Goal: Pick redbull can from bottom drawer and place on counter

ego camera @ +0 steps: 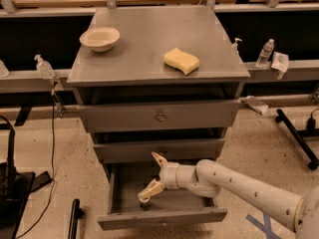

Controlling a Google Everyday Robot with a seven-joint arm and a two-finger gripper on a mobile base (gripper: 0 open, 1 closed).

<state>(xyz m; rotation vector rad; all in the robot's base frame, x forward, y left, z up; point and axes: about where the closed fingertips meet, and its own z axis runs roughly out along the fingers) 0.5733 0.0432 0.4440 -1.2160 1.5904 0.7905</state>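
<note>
Two jaws spread apart; gripper (pixel 148 176) hangs in the pulled-out bottom drawer (pixel 164 218), over redbull can (pixel 145 204)

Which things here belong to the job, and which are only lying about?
Job: redbull can in the open bottom drawer; counter; gripper, jaws open, just over the can.
Lying about: bowl and sponge on the counter; water bottle at right.

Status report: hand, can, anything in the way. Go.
Hand open, inside the pulled-out bottom drawer. Redbull can on drawer floor just below lower finger, not gripped. Counter carries bowl and sponge.
</note>
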